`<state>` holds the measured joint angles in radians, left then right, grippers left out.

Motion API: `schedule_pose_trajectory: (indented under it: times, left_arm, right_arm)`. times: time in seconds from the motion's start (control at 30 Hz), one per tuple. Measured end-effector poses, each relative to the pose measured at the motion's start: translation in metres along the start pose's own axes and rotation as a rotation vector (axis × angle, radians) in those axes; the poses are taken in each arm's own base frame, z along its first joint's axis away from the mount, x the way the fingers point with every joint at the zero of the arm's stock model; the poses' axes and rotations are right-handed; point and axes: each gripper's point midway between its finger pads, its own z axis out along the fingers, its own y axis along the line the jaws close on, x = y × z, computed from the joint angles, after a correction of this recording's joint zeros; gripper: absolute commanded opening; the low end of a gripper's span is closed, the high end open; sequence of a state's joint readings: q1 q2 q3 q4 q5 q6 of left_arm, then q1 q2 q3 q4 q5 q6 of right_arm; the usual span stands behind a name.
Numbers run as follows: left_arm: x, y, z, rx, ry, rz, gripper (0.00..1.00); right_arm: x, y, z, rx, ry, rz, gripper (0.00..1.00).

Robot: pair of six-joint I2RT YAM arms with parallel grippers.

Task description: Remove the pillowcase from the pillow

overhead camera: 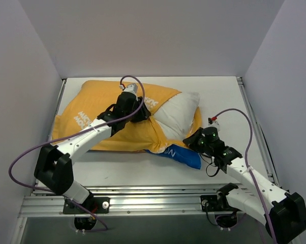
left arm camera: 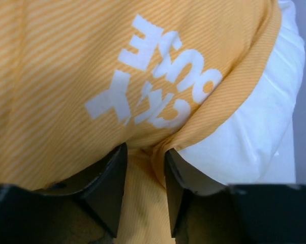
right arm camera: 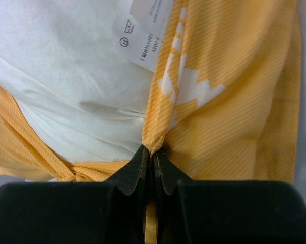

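The pillowcase (overhead camera: 94, 114) lies orange side up with white lettering, and a blue strip of it (overhead camera: 186, 156) shows at the near right. The white pillow (overhead camera: 181, 113) sticks out of its open right end. My left gripper (overhead camera: 142, 114) sits at the opening's hem. In the left wrist view the left gripper (left arm camera: 145, 150) stands narrowly apart with a gathered fold of the orange pillowcase (left arm camera: 56, 76) between the fingers, next to the pillow (left arm camera: 254, 127). My right gripper (overhead camera: 191, 138) is shut on a pinched ridge of pillowcase (right arm camera: 234, 101) in the right wrist view (right arm camera: 153, 150), below the pillow (right arm camera: 66, 66) and its tag (right arm camera: 143, 30).
The white table (overhead camera: 143, 170) is boxed in by grey walls on the left, right and back. An aluminium rail (overhead camera: 143, 203) runs along the near edge by the arm bases. Purple cables loop from both arms.
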<state>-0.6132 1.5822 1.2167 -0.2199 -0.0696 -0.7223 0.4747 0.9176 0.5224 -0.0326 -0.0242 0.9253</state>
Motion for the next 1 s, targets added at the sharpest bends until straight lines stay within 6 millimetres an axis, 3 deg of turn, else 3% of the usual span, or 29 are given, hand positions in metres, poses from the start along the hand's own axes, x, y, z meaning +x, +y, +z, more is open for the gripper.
schedule_pose_trajectory:
  times: [0.07,0.13,0.27,0.43,0.6,0.73,0.87,1.0]
  left_arm:
    - [-0.009,-0.003,-0.014,0.02,-0.032,0.06,0.61]
    - [-0.021,-0.011,-0.028,0.045,-0.08,0.145,0.67]
    - [-0.034,-0.049,-0.054,0.124,-0.208,0.37,0.77]
    - [-0.006,-0.126,-0.061,0.309,-0.241,0.641,0.78]
    - [0.024,-0.164,-0.039,0.392,-0.194,0.824,0.79]
    - [0.059,-0.171,-0.015,0.419,-0.115,0.94,0.83]
    - [0.088,-0.159,0.009,0.404,-0.035,1.039,0.85]
    - [0.102,-0.146,0.028,0.375,0.0,1.12,0.88]
  right_arm:
    - [0.003,0.004,0.005,-0.05,0.003,-0.006,0.0]
    - [0.008,0.003,0.01,-0.096,0.001,-0.004,0.0]
    - [0.018,-0.004,0.017,-0.166,-0.008,0.013,0.0]
    - [0.014,0.003,0.016,-0.243,-0.039,0.018,0.0]
    - [0.01,0.01,0.015,-0.284,-0.054,0.017,0.0]
    - [0.009,0.011,0.015,-0.291,-0.053,0.015,0.0]
    - [0.009,0.011,0.015,-0.296,-0.053,0.01,0.0]
    - [0.009,0.011,0.015,-0.298,-0.052,-0.001,0.0]
